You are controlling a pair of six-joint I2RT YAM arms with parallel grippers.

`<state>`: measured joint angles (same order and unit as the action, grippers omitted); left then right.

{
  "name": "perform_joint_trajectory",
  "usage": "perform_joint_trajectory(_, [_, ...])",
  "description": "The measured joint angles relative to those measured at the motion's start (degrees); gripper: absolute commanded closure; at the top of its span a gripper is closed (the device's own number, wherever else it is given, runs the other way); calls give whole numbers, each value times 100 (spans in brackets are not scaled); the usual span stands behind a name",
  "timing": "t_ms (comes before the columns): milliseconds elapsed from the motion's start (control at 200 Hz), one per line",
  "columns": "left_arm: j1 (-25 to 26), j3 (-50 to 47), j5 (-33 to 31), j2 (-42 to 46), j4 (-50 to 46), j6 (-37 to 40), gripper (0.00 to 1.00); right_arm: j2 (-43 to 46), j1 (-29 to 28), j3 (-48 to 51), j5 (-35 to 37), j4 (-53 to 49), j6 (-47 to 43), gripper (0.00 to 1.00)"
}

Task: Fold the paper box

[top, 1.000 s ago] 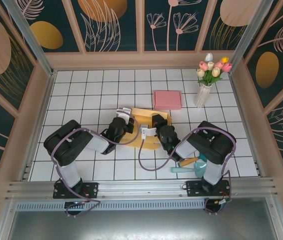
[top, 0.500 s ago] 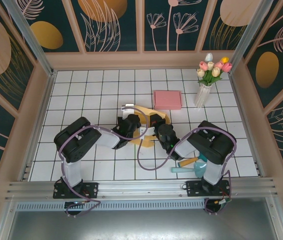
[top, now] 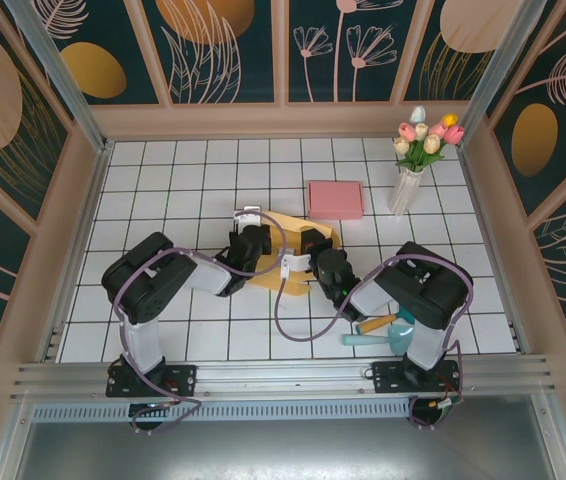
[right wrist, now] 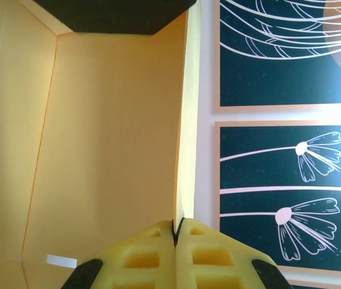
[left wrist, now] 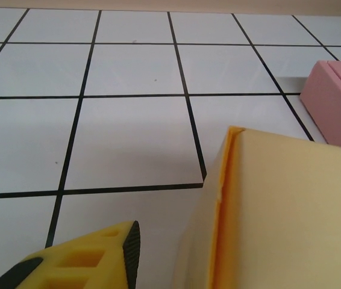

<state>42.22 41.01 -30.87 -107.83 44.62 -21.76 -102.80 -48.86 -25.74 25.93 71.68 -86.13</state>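
Observation:
The yellow paper box (top: 288,232) lies partly folded in the middle of the tiled table, between my two grippers. My left gripper (top: 266,247) is at its left side. In the left wrist view one yellow finger (left wrist: 98,256) stands a short gap away from an upright wall of the box (left wrist: 291,211); the other finger is hidden, and the jaws look open. My right gripper (right wrist: 175,232) is shut on the thin edge of a raised box panel (right wrist: 110,132), and it sits at the box's right side (top: 310,252).
A pink closed box (top: 335,199) lies just behind the yellow one and also appears in the left wrist view (left wrist: 339,102). A vase of tulips (top: 408,180) stands at the back right. Teal and orange tools (top: 378,330) lie by the right arm's base.
My left gripper drew back a little to the left at the box, and its jaws have parted again. The right gripper keeps its hold on the panel.

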Motion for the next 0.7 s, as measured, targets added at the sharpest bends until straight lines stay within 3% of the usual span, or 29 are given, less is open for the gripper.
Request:
perform_joint_trajectory(230, [-68, -358, 369, 367, 116, -63, 47, 0, 0, 0, 0, 4, 101, 100])
perform_joint_trajectory(380, [-66, -570, 627, 490, 302, -24, 47, 0, 0, 0, 0, 4, 122, 100])
perform_joint_trajectory(480, [-66, -601, 693, 483, 321, 92, 53, 0, 0, 0, 0, 4, 122, 100])
perform_joint_trajectory(701, [-66, -568, 684, 286, 461, 249, 83, -2, 0, -4, 13, 4, 125, 100])
